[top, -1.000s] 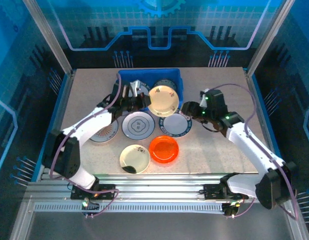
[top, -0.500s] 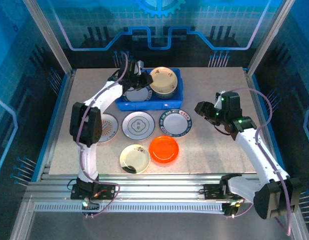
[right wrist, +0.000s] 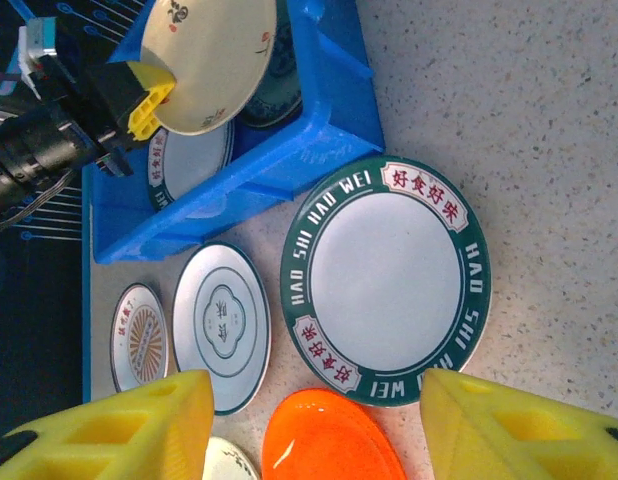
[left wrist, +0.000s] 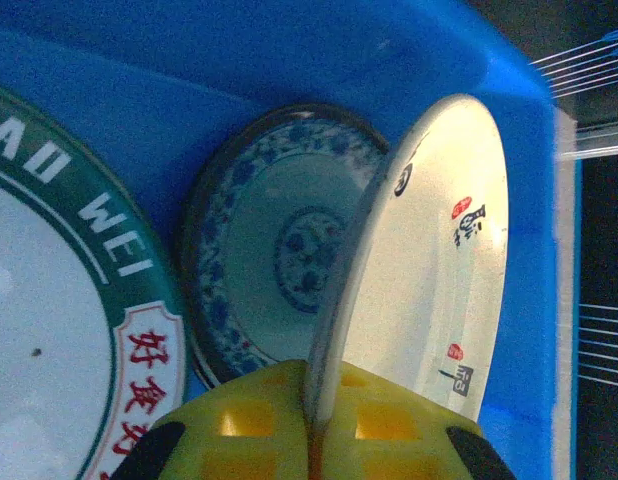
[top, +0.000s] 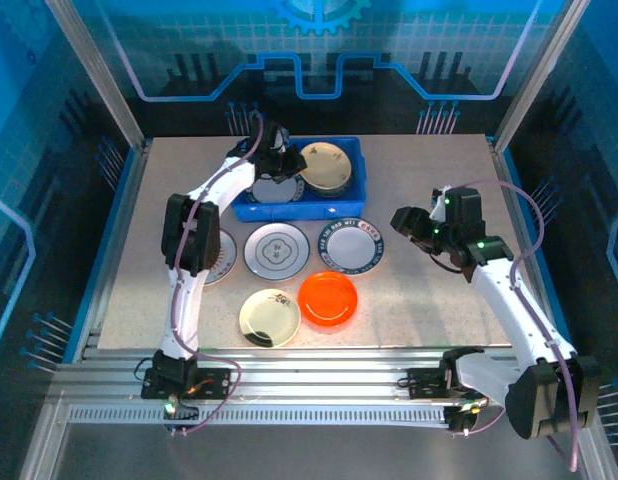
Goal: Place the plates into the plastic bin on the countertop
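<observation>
The left arm reached long across the countertop point(top: 439, 170), stretched almost straight from its near-edge base, wrist up over the blue bin point(top: 309, 211). The left gripper point(top: 292, 167) had its yellow fingers point(left wrist: 251, 420) pinched tight on the rim of a cream plate point(top: 325, 166). That plate was tilted partway, face up, above the right half of the bin. Whether its lower edge touched the dish beneath could not be told.

The right arm sat bent at the elbow on the right side. The right gripper point(top: 405, 222) hung well above the countertop, just right of the green-rimmed plate point(top: 352, 245) and aimed toward it. Its fingers point(right wrist: 119, 430) were spread wide with nothing between them.

Now the count. Eight plates in all:
- One was in the left gripper's pinch.
- Two lay flat in the bin: a second green-rimmed plate point(left wrist: 49, 330) on the left and a blue-patterned dish point(left wrist: 289, 250) on the right, under the held one.
- Five rested on the countertop in front of the bin:
  - Nearest the bin was a row of three: a brown-patterned plate point(right wrist: 139, 335) partly under the left arm, a grey-white plate point(top: 276, 250), and the green-rimmed plate.
  - Closer in were an orange plate point(top: 329, 297) and a small cream plate point(top: 269, 317).

One bin, two arms.
</observation>
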